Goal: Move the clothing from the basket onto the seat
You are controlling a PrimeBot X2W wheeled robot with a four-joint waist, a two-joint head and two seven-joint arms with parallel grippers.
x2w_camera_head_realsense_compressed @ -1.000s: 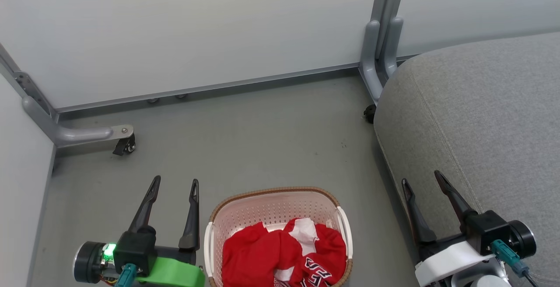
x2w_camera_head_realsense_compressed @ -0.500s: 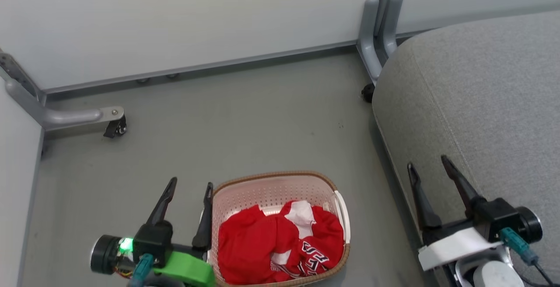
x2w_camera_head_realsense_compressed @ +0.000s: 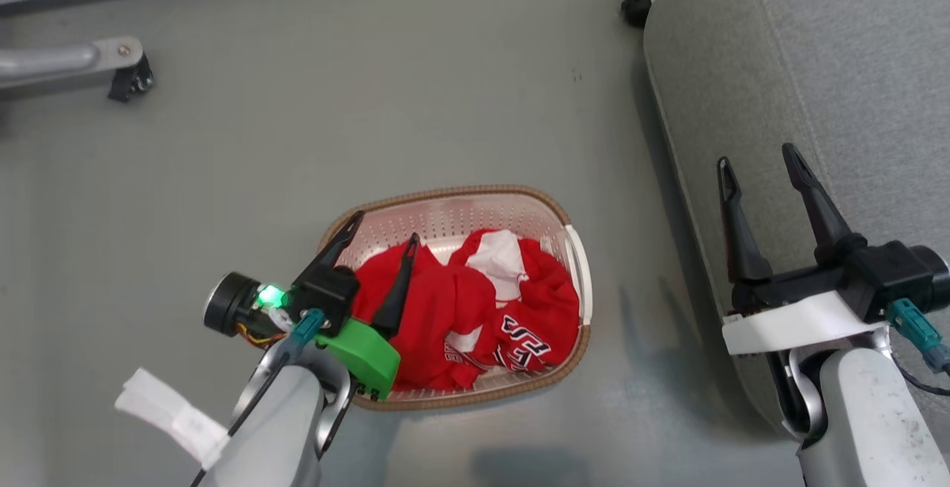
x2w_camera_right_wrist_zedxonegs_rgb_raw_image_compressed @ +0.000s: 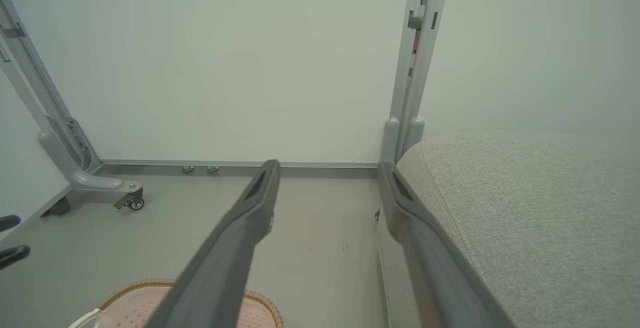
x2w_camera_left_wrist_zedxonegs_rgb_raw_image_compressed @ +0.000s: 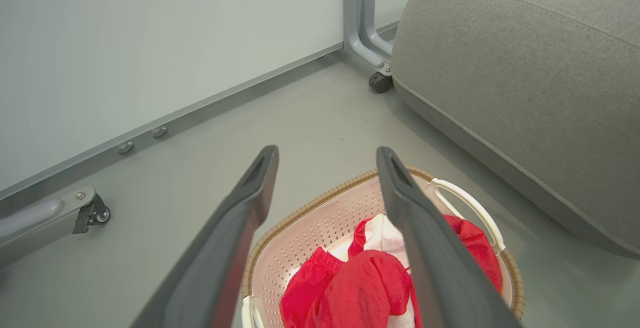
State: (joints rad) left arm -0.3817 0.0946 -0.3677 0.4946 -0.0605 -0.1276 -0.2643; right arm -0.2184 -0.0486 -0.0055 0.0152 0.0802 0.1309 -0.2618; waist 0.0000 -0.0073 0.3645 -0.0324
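The bright red sports garment (x2w_camera_head_realsense_compressed: 453, 301) of soft fabric, with white panels and dark-outlined lettering, lay crumpled inside the cream-white perforated plastic laundry basket (x2w_camera_head_realsense_compressed: 460, 193) with a brown woven-look rim. The basket stood on the plain grey floor (x2w_camera_head_realsense_compressed: 371, 101).

My left tool (x2w_camera_head_realsense_compressed: 387, 224) hovered over the basket's left half, above the red cloth. Its two long dark fingers (x2w_camera_left_wrist_zedxonegs_rgb_raw_image_compressed: 240, 228) were spread wide and held nothing. I could not tell whether the tips touched the fabric. My right tool (x2w_camera_head_realsense_compressed: 755, 154) was also spread wide and empty. It hung well to the right of the basket, over the edge of the large grey fabric-upholstered seat (x2w_camera_head_realsense_compressed: 816, 64) with rounded corners. That seat sat to the right of the basket, apart from it.

I judged this to be the reach for the first grasp, with the garment not yet lifted and the whole move to come. The next move called for lowering my left tool into the basket to straddle a thick fold, then pinching it. After that I would need to lift it clear of the rim and carry it right, to the seat. Loose cloth might trail and catch on the rim.
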